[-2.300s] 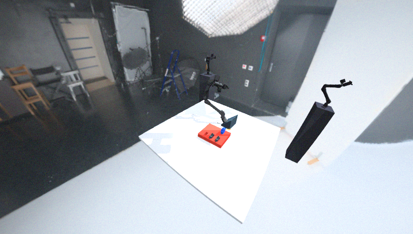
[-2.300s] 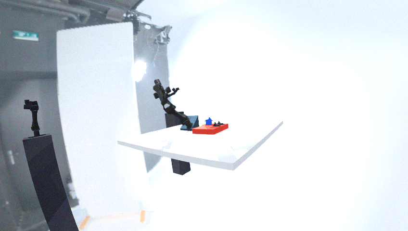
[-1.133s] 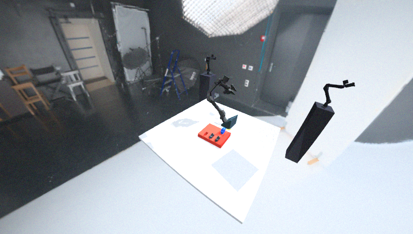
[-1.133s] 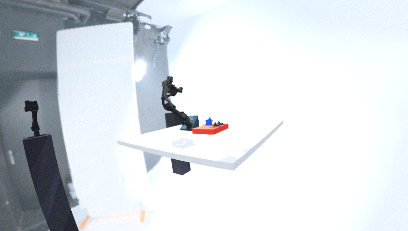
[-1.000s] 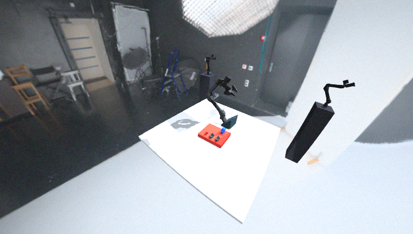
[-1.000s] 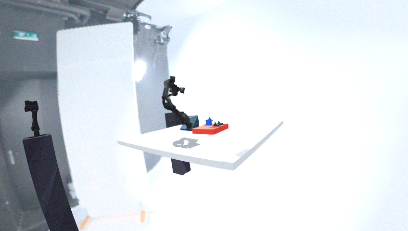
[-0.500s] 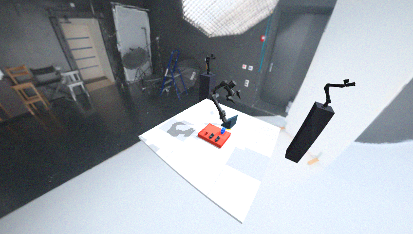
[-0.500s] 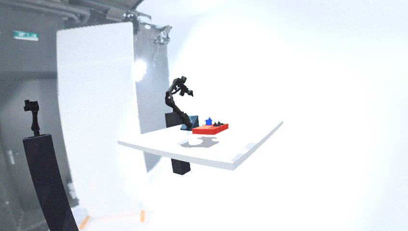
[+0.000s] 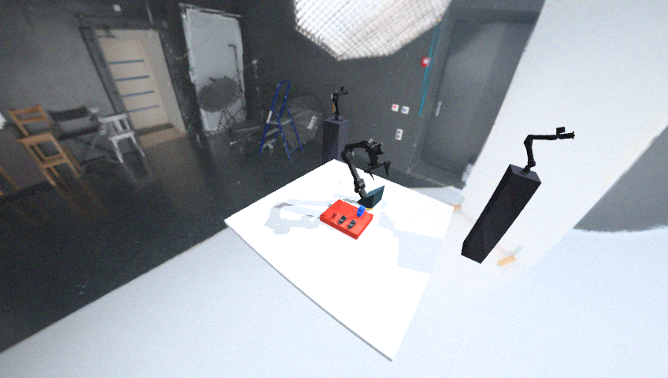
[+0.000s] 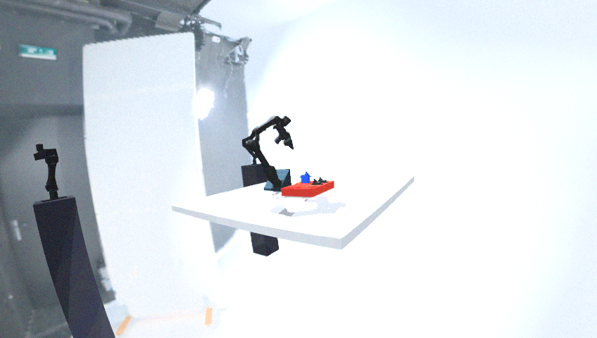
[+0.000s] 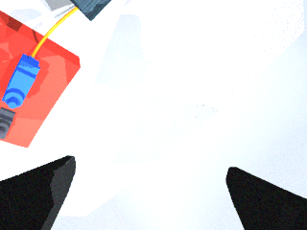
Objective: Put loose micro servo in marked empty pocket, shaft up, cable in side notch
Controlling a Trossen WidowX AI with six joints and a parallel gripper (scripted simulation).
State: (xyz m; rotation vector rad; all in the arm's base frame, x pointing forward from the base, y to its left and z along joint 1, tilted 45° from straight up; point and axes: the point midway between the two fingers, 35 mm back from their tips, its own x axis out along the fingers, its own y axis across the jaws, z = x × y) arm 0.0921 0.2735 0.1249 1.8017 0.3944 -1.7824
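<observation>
The blue servo [image 9: 361,211] [image 10: 305,178] [image 11: 21,82] is on the red deck [image 9: 327,222] [image 10: 299,192] [image 11: 53,98], on the side nearer the dark wedge [image 9: 373,196] [image 10: 285,179] [image 11: 92,7]. It stands upright in the exterior view, its shaft end up and its ears raised above the deck. It is outside the pocket [image 9: 333,216], a dark recess seen from above toward another part of the deck.

A yellow cable [image 9: 369,209] [image 11: 50,32] leaves the servo, passes over the deck's edge and reaches toward the wedge; whether it touches the wedge cannot be told.

Two black servos [image 9: 346,221] [image 10: 319,181] [image 11: 6,123] are set in the deck between the pocket and one corner; the wrist view shows only part of this pair.

The claw [image 9: 380,172] [image 10: 285,144] [image 11: 153,171] is wide open with nothing between its fingers. It hangs above the table [image 9: 375,299] [image 10: 272,228], well apart from the blue servo. The bent black arm [image 9: 350,166] [image 10: 262,159] carries it, rising beside the wedge.
</observation>
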